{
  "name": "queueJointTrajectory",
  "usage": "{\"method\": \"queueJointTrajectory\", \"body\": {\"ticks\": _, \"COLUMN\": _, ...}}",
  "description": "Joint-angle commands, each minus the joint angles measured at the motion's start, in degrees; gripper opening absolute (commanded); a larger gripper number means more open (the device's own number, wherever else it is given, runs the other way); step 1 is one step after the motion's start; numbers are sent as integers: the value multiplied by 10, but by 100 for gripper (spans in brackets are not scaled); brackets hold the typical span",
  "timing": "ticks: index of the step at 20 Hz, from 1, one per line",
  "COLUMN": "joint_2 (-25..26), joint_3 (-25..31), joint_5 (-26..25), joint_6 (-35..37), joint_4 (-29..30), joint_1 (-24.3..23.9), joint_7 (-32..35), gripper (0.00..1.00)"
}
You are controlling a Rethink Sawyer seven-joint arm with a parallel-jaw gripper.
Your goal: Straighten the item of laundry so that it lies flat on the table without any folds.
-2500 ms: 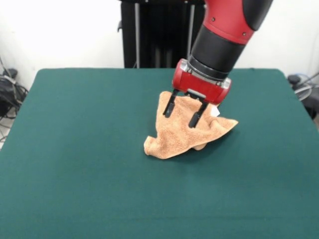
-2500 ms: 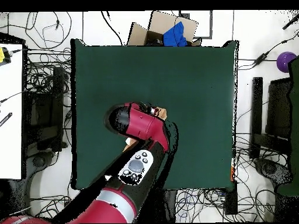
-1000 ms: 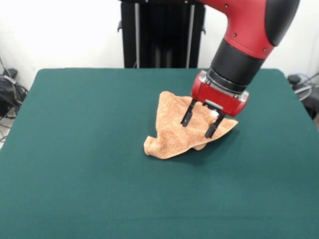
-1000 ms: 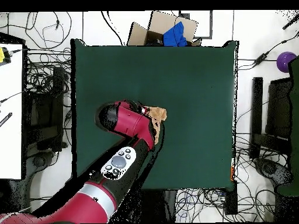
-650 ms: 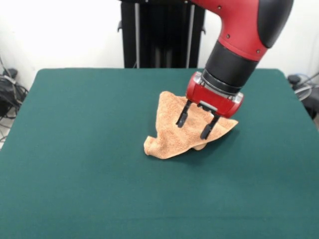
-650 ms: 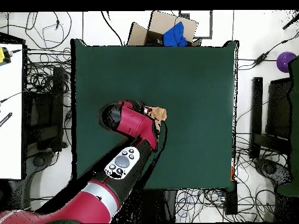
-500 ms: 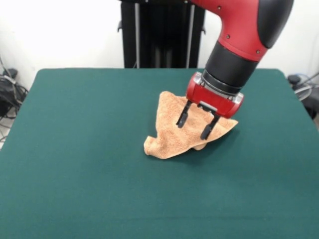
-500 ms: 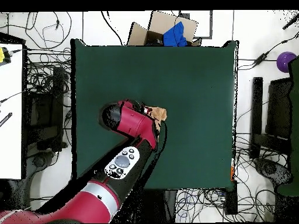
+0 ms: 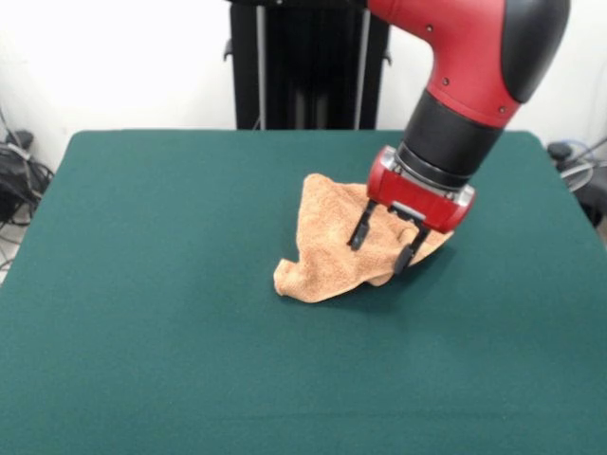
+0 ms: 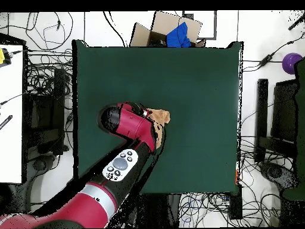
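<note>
The orange-tan towel (image 9: 330, 242) lies crumpled in a rough triangle near the middle of the dark green table (image 9: 152, 313), with folds and a raised peak at its far side. My gripper (image 9: 381, 247) is open, its two black fingers pointing down at the towel's right part, one finger over the cloth and the other at its right edge. In the overhead view only a small part of the towel (image 10: 161, 114) shows beside the red arm, which hides the gripper.
The black pedestal (image 9: 308, 62) stands behind the table's far edge. A cardboard box with blue cloth (image 10: 173, 31) sits beyond one table edge in the overhead view. Cables lie on the floor around the table.
The gripper has moved from over the towel's middle toward its right part and come lower. It stays open. The towel has kept its shape and place.
</note>
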Motion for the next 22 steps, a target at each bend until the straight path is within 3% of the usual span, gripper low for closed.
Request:
{"method": "queueJointTrajectory", "body": {"ticks": 1, "joint_2": 34, "joint_3": 29, "joint_5": 40, "joint_6": 22, "joint_4": -25, "joint_1": 16, "joint_7": 203, "gripper": 100}}
{"method": "queueJointTrajectory", "body": {"ticks": 6, "joint_2": 41, "joint_3": 21, "joint_5": 43, "joint_6": 30, "joint_4": -28, "joint_1": 22, "joint_7": 200, "gripper": 100}}
{"method": "queueJointTrajectory", "body": {"ticks": 13, "joint_2": 61, "joint_3": 39, "joint_5": 33, "joint_6": -22, "joint_4": -3, "joint_1": 2, "joint_7": 167, "gripper": 100}}
{"method": "queueJointTrajectory", "body": {"ticks": 22, "joint_2": 64, "joint_3": 10, "joint_5": 25, "joint_6": -1, "joint_4": -2, "joint_1": 1, "joint_7": 164, "gripper": 100}}
